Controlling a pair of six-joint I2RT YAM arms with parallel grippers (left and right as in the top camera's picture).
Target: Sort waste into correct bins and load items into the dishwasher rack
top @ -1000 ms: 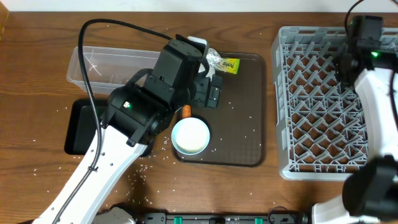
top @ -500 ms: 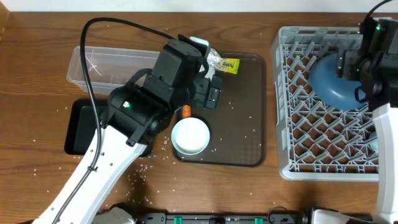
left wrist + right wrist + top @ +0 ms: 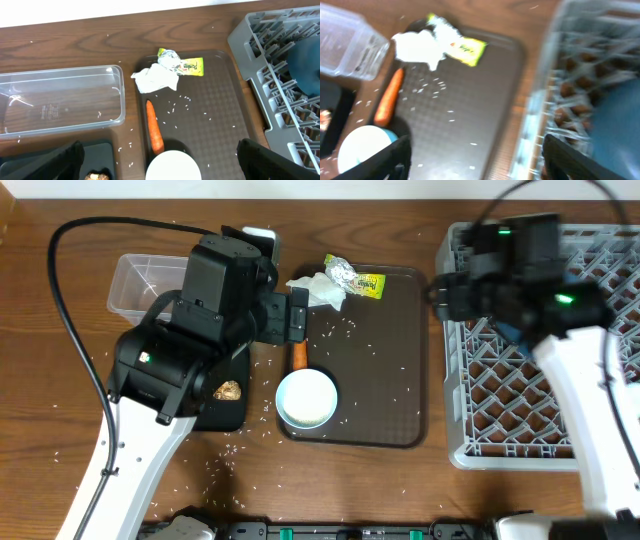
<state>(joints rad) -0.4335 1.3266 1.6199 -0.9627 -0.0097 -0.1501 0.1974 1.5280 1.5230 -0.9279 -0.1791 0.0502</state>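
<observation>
My left gripper is open and empty, above the tray's left edge. Below it lie the small orange carrot and the white bowl. The crumpled tissue and the yellow-green wrapper lie at the tray's far edge. The brown food lump sits in the black tub. My right gripper is open and empty at the left edge of the grey rack. The dark-blue plate is in the rack.
The clear tub stands at the far left, partly under my left arm. The dark-brown tray holds loose rice grains. More rice is scattered on the wooden table. The cups are out of view.
My left arm has swung left, uncovering the tissue, carrot and black tub with the brown lump. My right arm has left the plate in the rack and moved left to the rack's edge.
</observation>
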